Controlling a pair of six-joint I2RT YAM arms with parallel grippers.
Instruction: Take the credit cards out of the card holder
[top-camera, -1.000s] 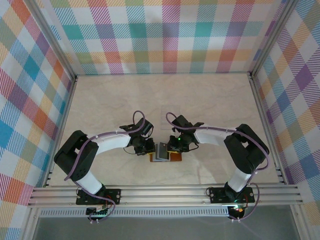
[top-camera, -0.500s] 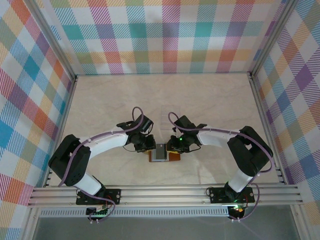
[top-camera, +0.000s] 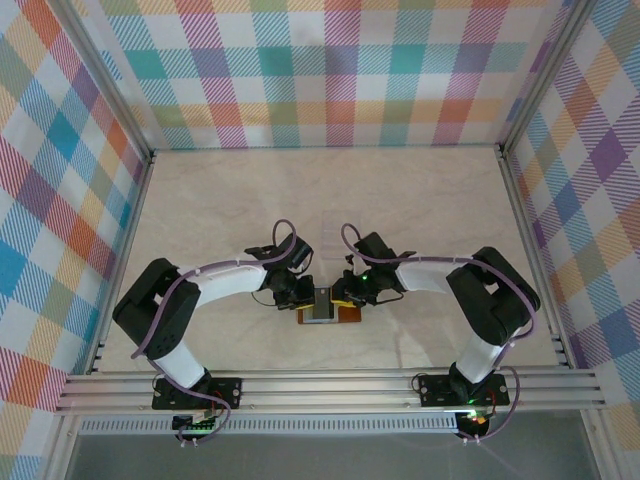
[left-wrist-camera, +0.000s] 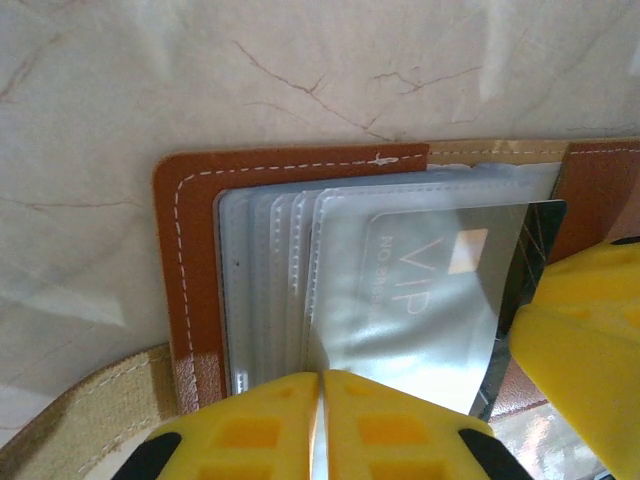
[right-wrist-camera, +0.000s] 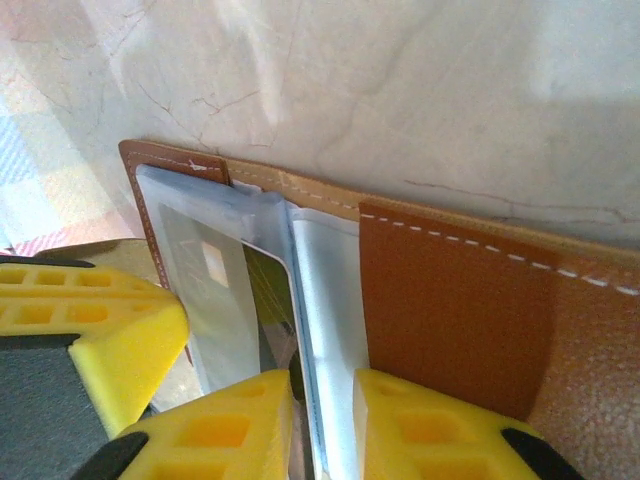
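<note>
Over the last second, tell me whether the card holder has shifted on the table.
No. The card holder keeps its place between the two grippers.

Both arms bent inward, wrists lowered, left pincer (left-wrist-camera: 320, 398) pinched shut, right pincer (right-wrist-camera: 323, 402) nearly closed.

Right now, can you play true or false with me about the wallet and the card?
1. The wallet lies open on the table. True.
2. The card says VIP. True.
3. The card is lying out on the table. False: it sits in a clear sleeve inside the wallet.
4. The left fingers are wide open. False: they're pinched shut on the clear sleeve.
5. The wallet is blue. False: it's brown.
</note>
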